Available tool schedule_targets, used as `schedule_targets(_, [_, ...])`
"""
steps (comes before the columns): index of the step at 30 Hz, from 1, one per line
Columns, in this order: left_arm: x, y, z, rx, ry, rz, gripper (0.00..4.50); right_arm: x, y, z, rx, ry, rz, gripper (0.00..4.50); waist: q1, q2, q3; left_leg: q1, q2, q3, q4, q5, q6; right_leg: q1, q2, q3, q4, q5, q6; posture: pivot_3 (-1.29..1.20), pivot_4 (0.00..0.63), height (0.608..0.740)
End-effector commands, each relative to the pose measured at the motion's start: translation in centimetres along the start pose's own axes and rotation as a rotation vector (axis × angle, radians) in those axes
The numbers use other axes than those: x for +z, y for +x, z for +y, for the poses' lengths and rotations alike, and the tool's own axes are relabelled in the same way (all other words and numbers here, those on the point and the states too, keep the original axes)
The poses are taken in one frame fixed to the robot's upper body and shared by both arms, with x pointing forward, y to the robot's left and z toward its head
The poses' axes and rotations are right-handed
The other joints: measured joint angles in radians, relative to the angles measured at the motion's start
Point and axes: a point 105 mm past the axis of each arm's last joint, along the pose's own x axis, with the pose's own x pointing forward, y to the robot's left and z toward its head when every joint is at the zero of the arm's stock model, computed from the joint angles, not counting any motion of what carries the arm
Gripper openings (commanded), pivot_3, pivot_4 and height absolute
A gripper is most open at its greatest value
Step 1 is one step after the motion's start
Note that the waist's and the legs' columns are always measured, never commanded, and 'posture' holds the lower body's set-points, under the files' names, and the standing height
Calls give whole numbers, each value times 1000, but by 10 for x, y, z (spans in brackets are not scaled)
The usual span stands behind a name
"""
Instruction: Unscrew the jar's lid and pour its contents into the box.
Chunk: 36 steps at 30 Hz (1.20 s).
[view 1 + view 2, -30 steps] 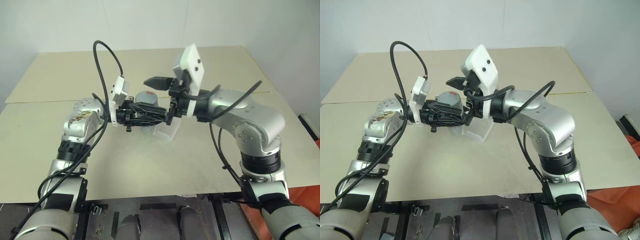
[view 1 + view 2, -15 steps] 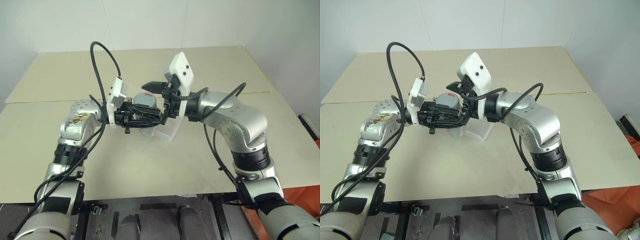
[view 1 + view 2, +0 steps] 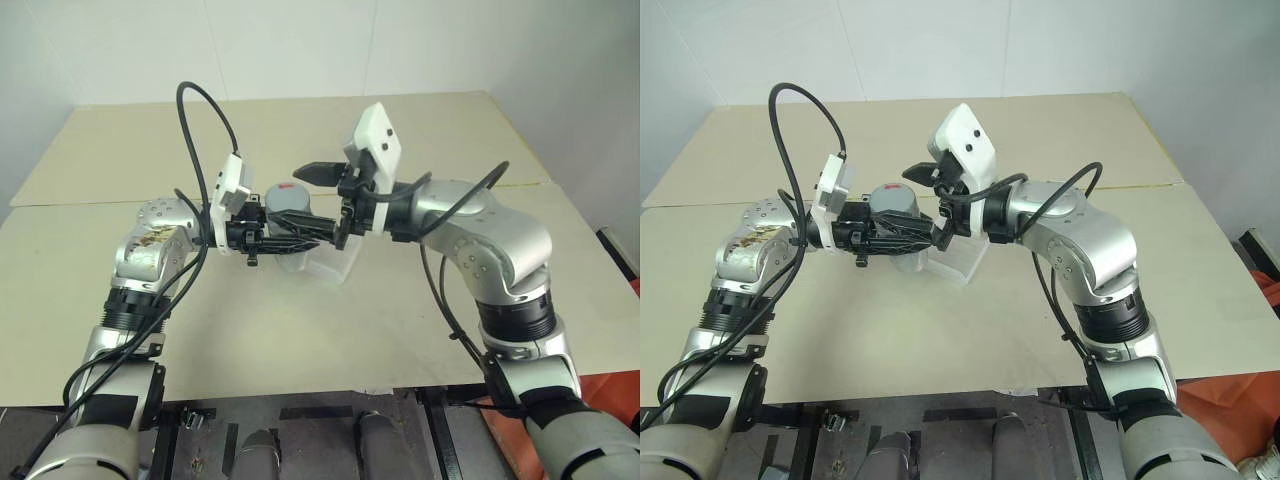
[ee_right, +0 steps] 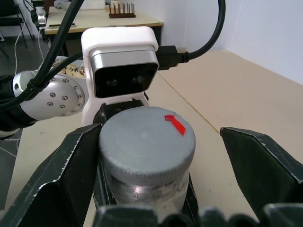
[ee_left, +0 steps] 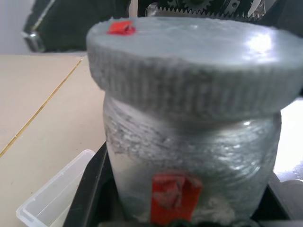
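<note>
A: Lid [image 4: 147, 137] first: the right gripper [image 4: 161, 156] stands wide open with a finger on each side of it, holding nothing, so it should centre, close evenly on the ribbed rim and then twist.

B: And the left gripper [image 3: 300, 232] is clamped shut on the jar [image 5: 189, 165], held up off the table [image 3: 300, 330] over the box [image 3: 335, 262] (a firm hold, I'd judge). Its wrist view shows the red label; the right's shows the lid's red mark.

Left gripper [image 3: 915, 232] clamps jar [image 3: 890, 215]; lid [image 3: 893, 196] on.
</note>
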Motion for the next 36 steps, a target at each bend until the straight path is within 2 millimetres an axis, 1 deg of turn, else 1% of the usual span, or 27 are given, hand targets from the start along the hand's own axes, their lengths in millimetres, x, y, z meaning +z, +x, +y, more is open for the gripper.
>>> schedule_targets(1, [10,-6,-4,-4,43,-25,1917,13,-17,-12,-75,-41,-47,4480,0,0,0,0,0,0,0,0,0,0,0,0,0,0,0,0,150,740])
schedule_targets(14, [9,-7,-4,-2,42,-21,1917,10,-26,-11,-83,-42,-42,4480,1,0,0,0,0,0,0,0,0,0,0,0,0,0,0,0,150,740])
schedule_targets(30, [8,-5,-3,-2,39,-20,1917,8,-31,-16,-131,-41,-20,4480,1,0,0,0,0,0,0,0,0,0,0,0,0,0,0,0,150,740])
schedule_targets(36, [7,-5,-4,-3,37,-18,1917,8,-39,-10,-106,-37,-15,4480,2,0,0,0,0,0,0,0,0,0,0,0,0,0,0,0,150,740])
